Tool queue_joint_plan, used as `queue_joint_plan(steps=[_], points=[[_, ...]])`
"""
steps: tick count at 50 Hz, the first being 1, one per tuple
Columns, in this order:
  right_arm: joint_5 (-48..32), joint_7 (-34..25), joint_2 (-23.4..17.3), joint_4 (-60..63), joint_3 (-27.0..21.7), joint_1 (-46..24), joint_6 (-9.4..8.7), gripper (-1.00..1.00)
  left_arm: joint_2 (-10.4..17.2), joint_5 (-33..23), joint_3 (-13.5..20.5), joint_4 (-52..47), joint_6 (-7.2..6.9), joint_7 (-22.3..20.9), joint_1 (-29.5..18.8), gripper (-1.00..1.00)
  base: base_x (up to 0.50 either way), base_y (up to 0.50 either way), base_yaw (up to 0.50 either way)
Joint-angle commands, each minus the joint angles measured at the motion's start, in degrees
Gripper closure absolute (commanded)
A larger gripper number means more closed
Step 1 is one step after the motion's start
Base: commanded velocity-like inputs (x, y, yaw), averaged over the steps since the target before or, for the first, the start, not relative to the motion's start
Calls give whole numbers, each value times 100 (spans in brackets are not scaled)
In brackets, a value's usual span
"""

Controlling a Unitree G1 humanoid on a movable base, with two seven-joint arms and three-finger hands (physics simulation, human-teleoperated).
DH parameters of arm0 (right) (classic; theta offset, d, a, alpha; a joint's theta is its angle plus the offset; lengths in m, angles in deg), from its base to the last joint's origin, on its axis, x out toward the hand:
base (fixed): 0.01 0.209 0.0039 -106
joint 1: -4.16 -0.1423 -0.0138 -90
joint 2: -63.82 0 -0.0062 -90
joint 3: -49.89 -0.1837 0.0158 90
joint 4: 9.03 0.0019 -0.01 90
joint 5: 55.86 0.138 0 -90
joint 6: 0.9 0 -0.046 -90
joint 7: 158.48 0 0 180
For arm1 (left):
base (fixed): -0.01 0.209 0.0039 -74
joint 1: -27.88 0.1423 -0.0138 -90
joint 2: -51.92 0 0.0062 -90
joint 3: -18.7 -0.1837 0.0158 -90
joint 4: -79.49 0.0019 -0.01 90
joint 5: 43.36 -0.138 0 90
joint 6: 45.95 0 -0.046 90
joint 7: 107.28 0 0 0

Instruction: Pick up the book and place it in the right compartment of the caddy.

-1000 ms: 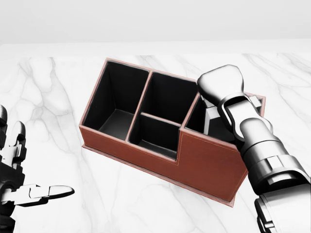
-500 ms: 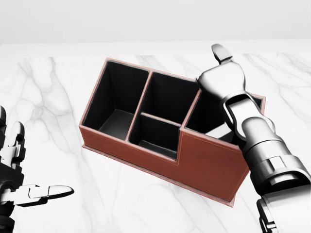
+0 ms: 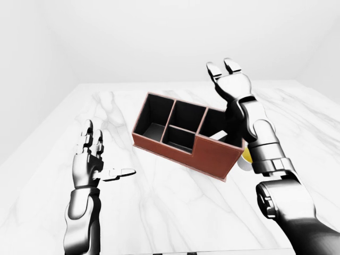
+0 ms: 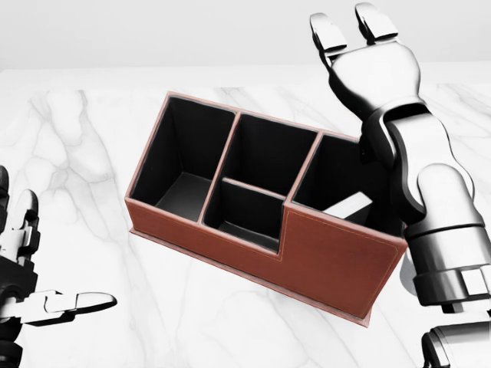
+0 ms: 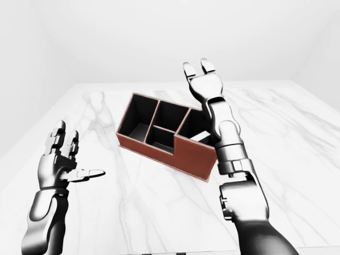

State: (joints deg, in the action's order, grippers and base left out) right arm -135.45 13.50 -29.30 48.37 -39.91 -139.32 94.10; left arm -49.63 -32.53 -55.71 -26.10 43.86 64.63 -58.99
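Note:
The red-brown caddy [image 4: 330, 257] stands on the white marble table [image 4: 77, 153] in the middle of the head view. The book [image 4: 349, 205] shows as a pale slab lying tilted inside the caddy's right compartment, mostly hidden by the wall. My right hand [image 4: 351, 31] is open and empty, raised above the right compartment with its fingers spread upward, apart from the book. My left hand [image 4: 61, 257] is open and empty at the lower left, well away from the caddy.
The caddy's left compartment [image 4: 184, 165] and the two middle ones [image 4: 265, 157] are dark and hold nothing I can see. A small yellow and white object [image 3: 245, 156] peeks out beside the caddy's right end, behind my right forearm in the left-eye view.
My right hand has risen out of the right compartment and opened its fingers, leaving the book inside. The left hand and caddy have not moved.

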Motion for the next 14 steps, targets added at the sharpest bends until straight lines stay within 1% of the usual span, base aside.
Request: queue_joint_plan(steps=[1, 14], points=[[555, -910, -165, 1423, -290, 355, 0, -100, -21, -34, -57, -65, -47, 20, -10, -100, 0, 0, 0], [561, -839, -184, 1347, -274, 359, 0, -100, -16, -73, -93, -14, -22, 53, -47, -100, 0, 0, 0]])
